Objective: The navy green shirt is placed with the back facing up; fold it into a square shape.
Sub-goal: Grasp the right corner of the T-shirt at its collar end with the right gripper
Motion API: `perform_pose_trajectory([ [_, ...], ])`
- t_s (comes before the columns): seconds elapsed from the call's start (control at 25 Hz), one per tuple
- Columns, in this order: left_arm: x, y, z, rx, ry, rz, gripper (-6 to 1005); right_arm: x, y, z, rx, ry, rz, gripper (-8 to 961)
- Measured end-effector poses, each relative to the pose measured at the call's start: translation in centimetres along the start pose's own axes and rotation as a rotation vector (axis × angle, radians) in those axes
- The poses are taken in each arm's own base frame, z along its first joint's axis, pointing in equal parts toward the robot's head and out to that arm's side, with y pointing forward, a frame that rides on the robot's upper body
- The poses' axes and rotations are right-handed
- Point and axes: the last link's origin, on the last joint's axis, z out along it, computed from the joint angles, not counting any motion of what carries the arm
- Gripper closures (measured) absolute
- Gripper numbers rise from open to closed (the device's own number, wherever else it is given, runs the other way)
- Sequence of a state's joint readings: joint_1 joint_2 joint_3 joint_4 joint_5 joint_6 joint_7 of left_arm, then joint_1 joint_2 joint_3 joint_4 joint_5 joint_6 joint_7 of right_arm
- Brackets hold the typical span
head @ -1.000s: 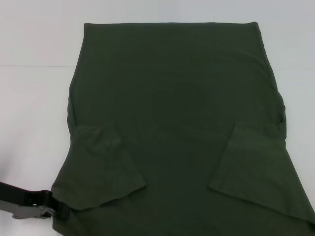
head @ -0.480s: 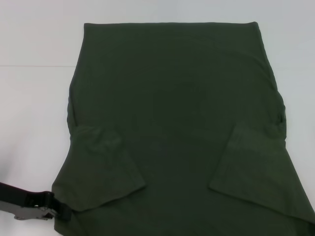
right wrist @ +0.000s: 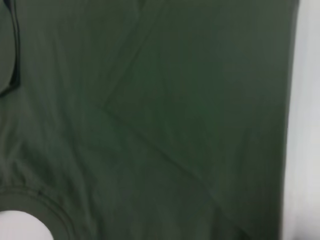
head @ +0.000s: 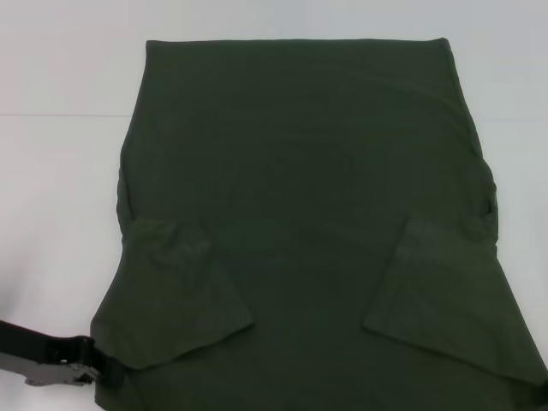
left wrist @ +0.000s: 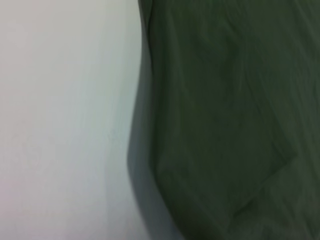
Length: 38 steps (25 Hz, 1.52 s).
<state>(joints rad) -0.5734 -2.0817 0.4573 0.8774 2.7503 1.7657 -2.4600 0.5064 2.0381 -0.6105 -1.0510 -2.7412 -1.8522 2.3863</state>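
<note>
The dark green shirt (head: 300, 197) lies flat on the white table (head: 60, 188), plain side up. Both sleeves are folded inward over the body, the left sleeve (head: 180, 291) and the right sleeve (head: 445, 300). My left gripper (head: 103, 370) sits low at the shirt's near left corner, touching the cloth edge. At the near right corner only a dark sliver of my right gripper (head: 541, 394) shows. In the left wrist view the shirt (left wrist: 225, 120) has its side edge against the table. The right wrist view is filled by the shirt (right wrist: 175, 125), with the neck collar (right wrist: 45, 207) in one corner.
Bare white table surrounds the shirt on the left, the far side (head: 282, 17) and the right (head: 522, 128). A faint seam line (head: 60, 115) crosses the table at the left. The shirt's near hem runs out of the head view.
My left gripper has slid slightly nearer along the shirt's left corner. A dark sliver has come into view at the near right corner. The shirt lies as before.
</note>
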Motion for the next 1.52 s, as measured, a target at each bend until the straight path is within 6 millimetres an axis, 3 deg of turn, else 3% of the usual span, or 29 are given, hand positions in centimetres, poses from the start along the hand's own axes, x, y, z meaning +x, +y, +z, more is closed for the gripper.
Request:
perform_pose_trajectory([
  [1.52,0.03,0.26,0.25,-0.027,0.005,0.014,961,0.11,-0.29,0.58,0.029,0.015,-0.008,89],
])
